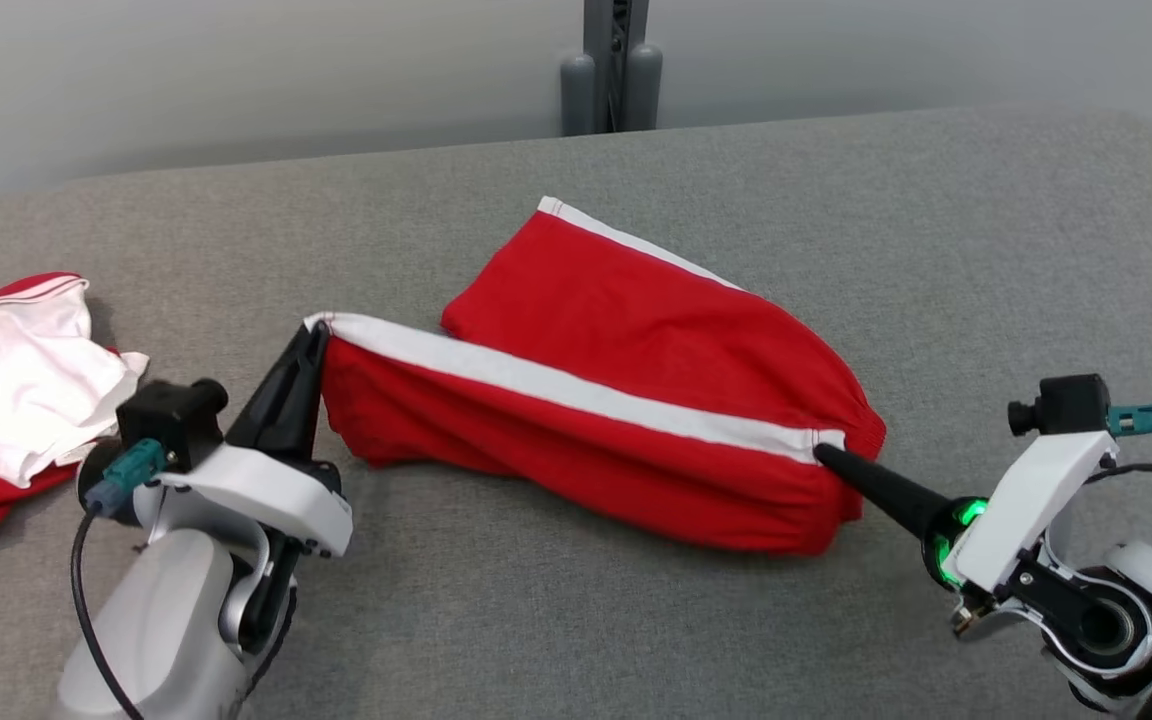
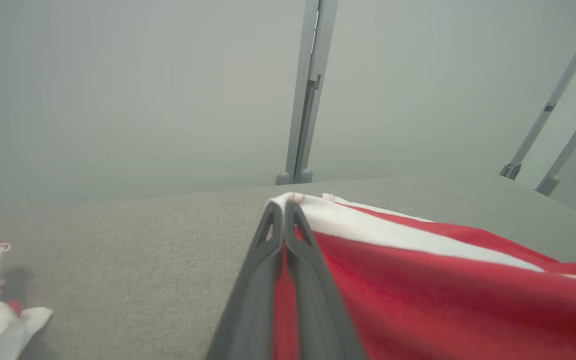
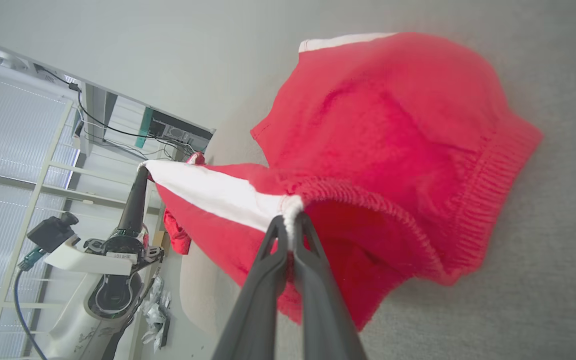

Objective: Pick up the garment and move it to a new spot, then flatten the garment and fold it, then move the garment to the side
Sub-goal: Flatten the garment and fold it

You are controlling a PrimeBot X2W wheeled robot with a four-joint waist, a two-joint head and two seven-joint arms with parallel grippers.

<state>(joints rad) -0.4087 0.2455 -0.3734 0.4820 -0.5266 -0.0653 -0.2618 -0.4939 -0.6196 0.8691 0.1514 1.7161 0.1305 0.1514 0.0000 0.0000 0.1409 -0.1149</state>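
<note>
Red fabric shorts (image 1: 616, 400) with a white side stripe (image 1: 576, 390) sit mid-frame in head view on the grey fabric-covered worktop (image 1: 936, 250), long axis running 10 o'clock to 4 o'clock. Left pincer (image 1: 313, 340) comes in from 8 o'clock and is fully closed on the hem corner at the stripe's left end; left wrist view confirms it, with both fingers pressed together and the white hem of the shorts (image 2: 443, 300) pinched at the left pincer (image 2: 284, 207) tips. Right pincer (image 1: 821, 452) comes in from 4 o'clock, also clamped tight, gripping the stripe's other end at the ribbed elastic waistband (image 1: 861, 430). In right wrist view the right pincer (image 3: 288, 222) tips bite the white seam, and the shorts (image 3: 393, 150) bulge open behind them, waistband (image 3: 488, 200) at 3 o'clock. Left pincer (image 3: 140, 172) shows at 9 o'clock, holding the far corner. Stripe is pulled straight between the two grips. Second leg lies on the worktop toward 12 o'clock. Crumpled red-and-white garment (image 1: 6, 370) sits at 9 o'clock in head view, well apart from the shorts. Grey upright post (image 1: 616, 60) stands at 12 o'clock, beyond the worktop's far edge.
</note>
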